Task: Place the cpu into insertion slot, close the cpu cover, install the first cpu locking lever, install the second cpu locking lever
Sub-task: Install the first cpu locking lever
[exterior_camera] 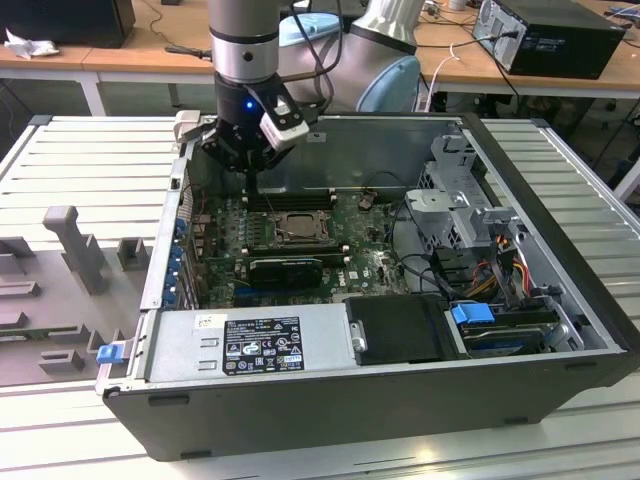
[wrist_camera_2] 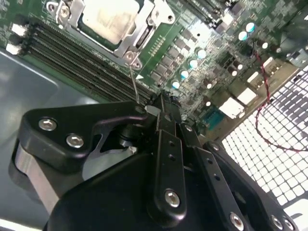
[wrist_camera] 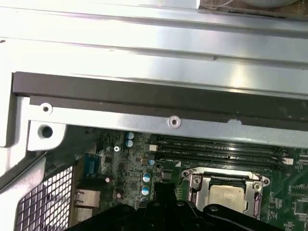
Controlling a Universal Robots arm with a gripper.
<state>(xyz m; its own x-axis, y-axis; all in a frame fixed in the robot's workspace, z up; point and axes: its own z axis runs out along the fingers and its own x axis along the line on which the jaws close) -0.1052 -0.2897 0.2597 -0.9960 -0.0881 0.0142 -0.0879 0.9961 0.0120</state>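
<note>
The cpu (wrist_camera_2: 107, 18) lies in the insertion slot (exterior_camera: 297, 229) on the green board, pale metal face up. The silvery cpu cover (wrist_camera_2: 139, 34) lies flat around it as a frame. A thin wire locking lever (wrist_camera_2: 134, 81) stands up from the socket's corner and runs to my fingertips. My gripper (wrist_camera_2: 164, 100) is shut, its tips right beside the lever's end; I cannot tell whether they touch it. In the exterior view the gripper (exterior_camera: 252, 186) hangs just behind the socket, towards the case's far wall. The first wrist view has the cpu (wrist_camera: 224, 196) beside the gripper (wrist_camera: 162, 188).
Long black memory slots (wrist_camera_2: 72, 62) run beside the socket. The case's far metal wall (wrist_camera: 159, 120) is close behind the gripper. A perforated back panel (wrist_camera_2: 269, 134), a silver-grey power supply (exterior_camera: 250, 345) and a drive cage (exterior_camera: 465, 215) hem in the board.
</note>
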